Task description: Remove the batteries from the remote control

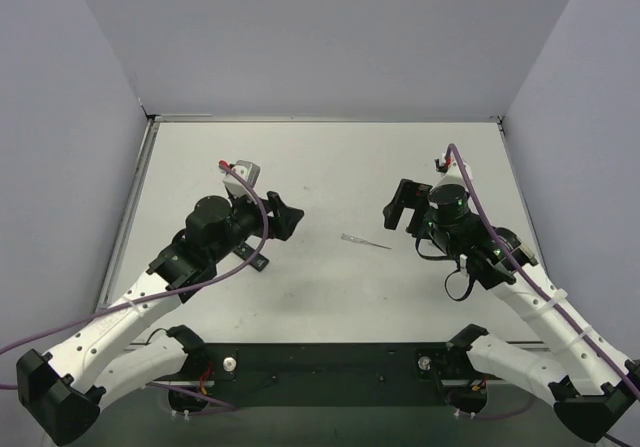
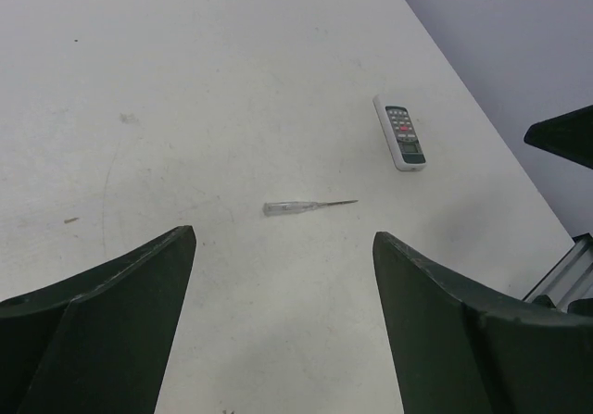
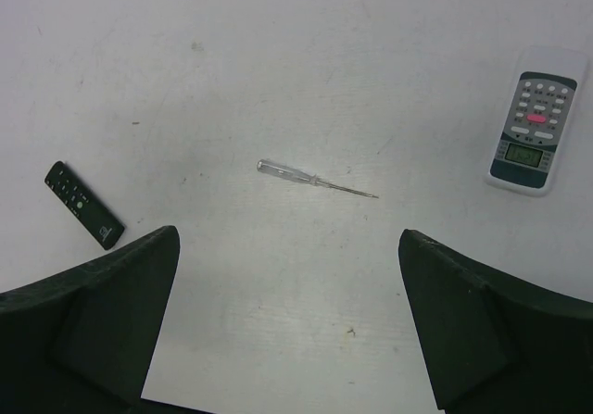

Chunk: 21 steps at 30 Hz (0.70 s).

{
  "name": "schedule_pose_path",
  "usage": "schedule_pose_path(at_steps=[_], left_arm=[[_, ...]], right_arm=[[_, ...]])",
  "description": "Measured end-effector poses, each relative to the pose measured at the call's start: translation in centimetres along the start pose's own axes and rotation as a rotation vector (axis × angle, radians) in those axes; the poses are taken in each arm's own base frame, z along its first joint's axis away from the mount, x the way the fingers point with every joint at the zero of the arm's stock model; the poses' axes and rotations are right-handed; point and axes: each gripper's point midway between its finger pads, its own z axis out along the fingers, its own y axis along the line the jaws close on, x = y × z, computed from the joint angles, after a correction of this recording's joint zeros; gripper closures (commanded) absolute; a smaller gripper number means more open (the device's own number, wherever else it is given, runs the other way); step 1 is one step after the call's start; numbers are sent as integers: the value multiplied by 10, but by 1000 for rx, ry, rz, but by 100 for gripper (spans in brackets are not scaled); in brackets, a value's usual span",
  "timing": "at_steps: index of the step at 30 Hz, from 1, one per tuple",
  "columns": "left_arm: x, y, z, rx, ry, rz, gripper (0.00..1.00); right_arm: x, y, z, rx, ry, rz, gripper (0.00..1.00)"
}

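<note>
From the overhead camera I see the left jaws (image 1: 283,217) and the right jaws (image 1: 398,207) facing each other over the bench (image 1: 330,157). A thin translucent strip (image 1: 365,241) lies between them, nearer the right pair. A short dark bar beside the left arm, back behind its jaws, looks to me like the remote control (image 1: 254,259), partly covered by the arm. On the left wrist camera the left jaws (image 2: 283,238) are spread wide with nothing in them. The strip (image 2: 306,207) lies just ahead of the gap, and a whitish remote (image 2: 400,132) sits farther ahead, toward the finger on the right of that view. On the right wrist camera the right jaws (image 3: 287,236) are likewise spread and empty, with the strip (image 3: 315,181) ahead of the gap. The remote control (image 3: 83,205) lies buttons up just outside the finger on the left of that view, not touching it, and the whitish remote (image 3: 535,122) lies well ahead beyond the other finger.
</note>
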Motion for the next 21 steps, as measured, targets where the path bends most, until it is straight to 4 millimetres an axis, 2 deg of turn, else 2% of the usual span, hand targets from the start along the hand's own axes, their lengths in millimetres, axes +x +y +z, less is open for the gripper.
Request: schedule_pose_path(at_steps=[5, 7, 10, 12, 15, 19, 21], left_arm=[[12, 9, -6, -28, 11, -30, 22], [17, 16, -5, -68, 24, -48, 22], [35, 41, 0, -207, 82, -85, 16], [49, 67, 3, -343, 136, -115, 17], [65, 120, 0, -568, 202, -185, 19], [76, 206, -26, -869, 243, -362, 20], [87, 226, -36, -964, 276, -415, 20]], right_arm=[[3, -3, -4, -1, -2, 24, 1], [9, -7, -4, 4, 5, 31, 1], [25, -16, -1, 24, 29, 38, 1], [34, -20, 1, 39, 50, 36, 1], [37, -22, 1, 43, 59, 37, 1], [37, -19, 2, 18, 53, 24, 1], [41, -18, 3, -7, 51, 11, 2]])
